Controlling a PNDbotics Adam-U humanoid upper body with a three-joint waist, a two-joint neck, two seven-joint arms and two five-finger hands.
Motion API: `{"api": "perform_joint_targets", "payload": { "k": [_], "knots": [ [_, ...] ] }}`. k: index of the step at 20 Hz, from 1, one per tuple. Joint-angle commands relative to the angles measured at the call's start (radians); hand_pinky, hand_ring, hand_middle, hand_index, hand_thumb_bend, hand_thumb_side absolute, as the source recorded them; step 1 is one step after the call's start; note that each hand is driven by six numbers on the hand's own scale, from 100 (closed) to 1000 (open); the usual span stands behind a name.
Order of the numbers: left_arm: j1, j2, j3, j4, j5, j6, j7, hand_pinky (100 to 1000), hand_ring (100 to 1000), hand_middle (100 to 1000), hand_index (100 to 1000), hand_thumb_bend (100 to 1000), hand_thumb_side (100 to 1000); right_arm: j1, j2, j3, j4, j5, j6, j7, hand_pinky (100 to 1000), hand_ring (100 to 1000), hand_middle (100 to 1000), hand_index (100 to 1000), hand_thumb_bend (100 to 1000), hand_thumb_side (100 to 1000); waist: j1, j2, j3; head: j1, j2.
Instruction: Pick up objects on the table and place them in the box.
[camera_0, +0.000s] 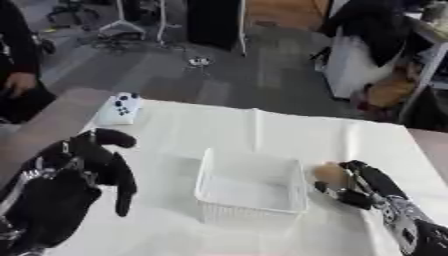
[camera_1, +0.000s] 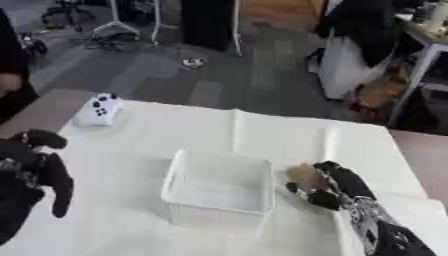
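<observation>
Left eye view is showing the white box (camera_0: 252, 186) sitting empty mid-tabletop, so nothing looks placed yet. Just beside it, the right hand (camera_0: 363, 184) is curling its fingers around a small tan object (camera_0: 330, 173). A white controller (camera_0: 121, 108) is waiting at the far left corner. The left hand (camera_0: 83, 172) is hanging relaxed, fingers apart. White cloth (camera_0: 262, 130) is covering the tabletop; grey floor and furniture are lying beyond.
</observation>
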Motion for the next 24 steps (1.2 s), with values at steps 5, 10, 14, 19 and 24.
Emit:
{"api": "perform_joint_targets", "payload": {
  "k": [5, 10, 14, 19, 24],
  "knots": [
    [-0.02, 0.006, 0.003, -0.018, 0.009, 0.002, -0.005, 311, 557, 761, 733, 590, 843, -0.035, 0.0, 0.005, -0.033, 0.059, -0.041, 0.016, 652, 737, 843, 909, 755, 1000, 0.004, -0.007, 0.005, 0.007, -0.025],
    [-0.028, 0.004, 0.002, -0.018, 0.012, 0.005, -0.006, 312, 557, 761, 733, 592, 843, -0.035, 0.001, 0.007, -0.03, 0.11, -0.01, 0.014, 524, 701, 819, 907, 730, 1000, 0.001, -0.001, 0.011, 0.01, -0.04],
    [-0.037, 0.002, 0.001, -0.018, 0.015, 0.006, -0.007, 312, 557, 760, 733, 594, 839, -0.028, 0.002, 0.009, -0.037, 0.208, 0.042, -0.006, 469, 655, 768, 892, 721, 975, -0.001, 0.004, 0.017, 0.016, -0.05],
    [-0.048, 0.0, 0.002, -0.018, 0.023, 0.007, -0.008, 313, 557, 760, 733, 597, 836, -0.019, 0.004, -0.01, -0.054, 0.305, 0.13, -0.129, 100, 435, 537, 835, 705, 814, -0.002, 0.007, 0.024, 0.019, -0.057],
    [-0.051, 0.002, 0.002, -0.018, 0.028, 0.007, -0.011, 314, 557, 759, 733, 597, 833, -0.019, -0.008, -0.022, -0.067, 0.311, 0.109, -0.279, 100, 106, 246, 516, 513, 568, -0.003, 0.004, 0.026, 0.023, -0.057]
  ]
}}
